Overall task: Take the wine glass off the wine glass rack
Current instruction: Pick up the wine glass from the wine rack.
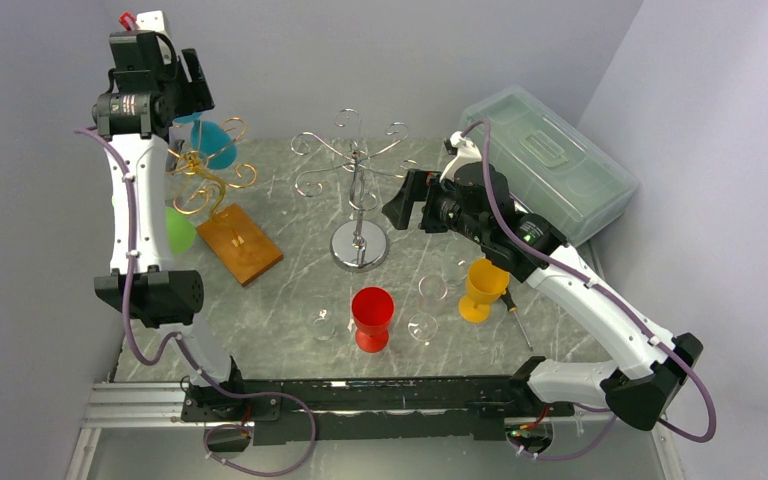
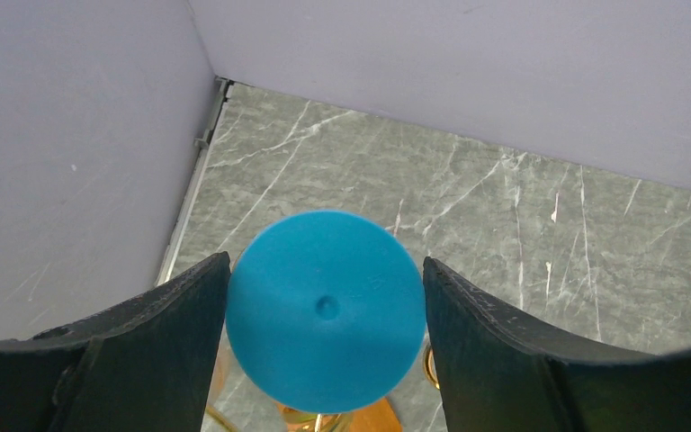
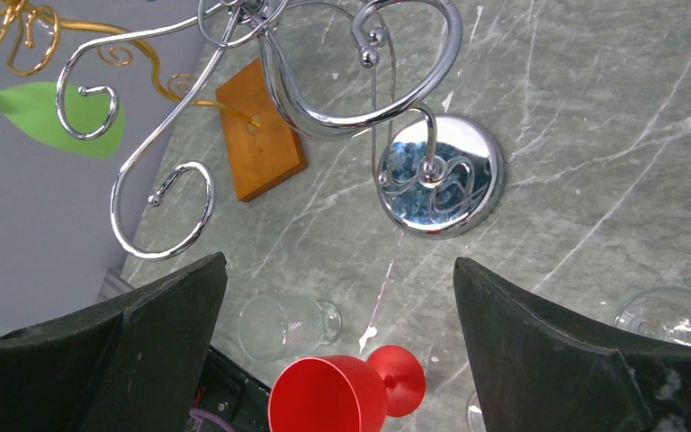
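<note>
Top view, left side: the left arm stands raised over the gold wire wine glass rack [image 1: 205,175], which rises from a rectangular wooden base [image 1: 241,245] on the grey marbled bench [image 1: 290,275]. The left claw [image 2: 326,270] is clamped on the teal plastic wine glass [image 2: 324,310]. In the left wrist view the glass's round foot fills the gap between the two dark fingers [image 2: 157,346] and meets both of them. The teal plastic wine glass is at the upper scrolls of the gold wire wine glass rack, at the far left of the bench. Whether it is hooked on a scroll or already free cannot be told. A green wine glass [image 1: 179,230] shows at the rack's left side, just beside the left arm.

Centre: a chrome scroll rack [image 1: 358,160] stands on a round mirrored foot [image 1: 358,246]; no glasses hang on it. The right claw [image 3: 337,270] hovers beside this rack above the bench, its fingers set wide apart and holding nothing.

Near half of the bench: a red plastic goblet [image 1: 372,318] stands upright, and a yellow plastic goblet [image 1: 481,290] stands to its right, partly under the right arm. Three clear glasses [image 1: 323,322] are spread around the red goblet. A screwdriver [image 1: 517,315] lies just right of the yellow goblet. A translucent lidded plastic box [image 1: 550,160] sits at the far right corner.
</note>
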